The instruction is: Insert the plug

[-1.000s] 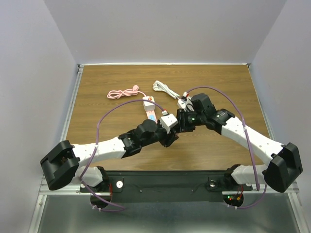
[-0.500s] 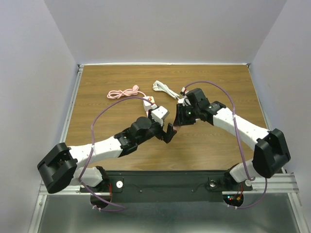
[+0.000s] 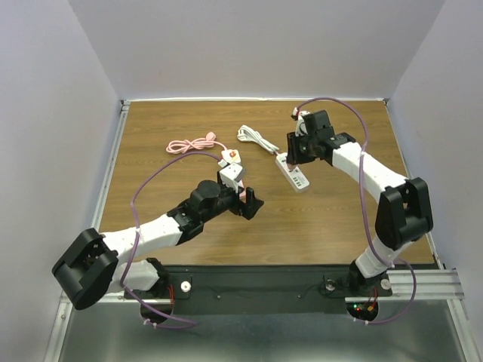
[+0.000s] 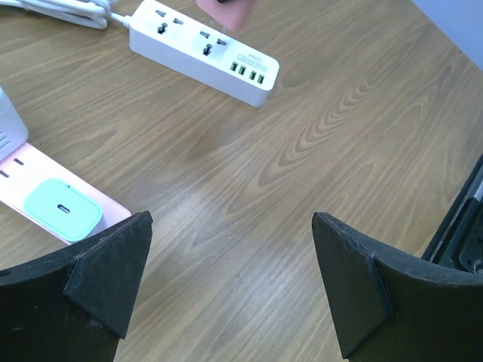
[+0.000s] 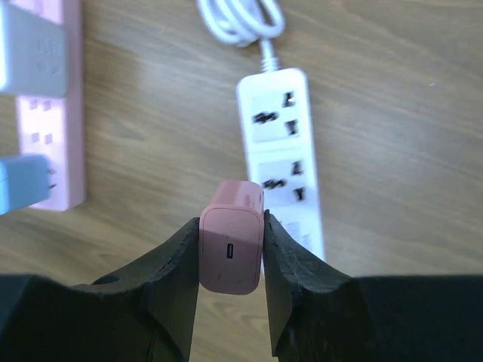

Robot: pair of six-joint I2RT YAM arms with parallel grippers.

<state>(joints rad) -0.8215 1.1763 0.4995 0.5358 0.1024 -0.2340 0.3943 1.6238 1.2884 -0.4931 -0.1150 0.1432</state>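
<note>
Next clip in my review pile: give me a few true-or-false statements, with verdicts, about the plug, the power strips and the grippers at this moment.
1. The right gripper holds a pink plug. True.
2. The pink plug is seated in the white power strip. False: it is held above the strip, and both sockets show empty in the right wrist view.
3. The left gripper is clamped on the pink power strip. False: its jaws stand open over bare wood and hold nothing.
4. A mint adapter sits in the pink power strip. True.
5. The white power strip lies on top of the pink one. False: they lie apart on the table.
</note>
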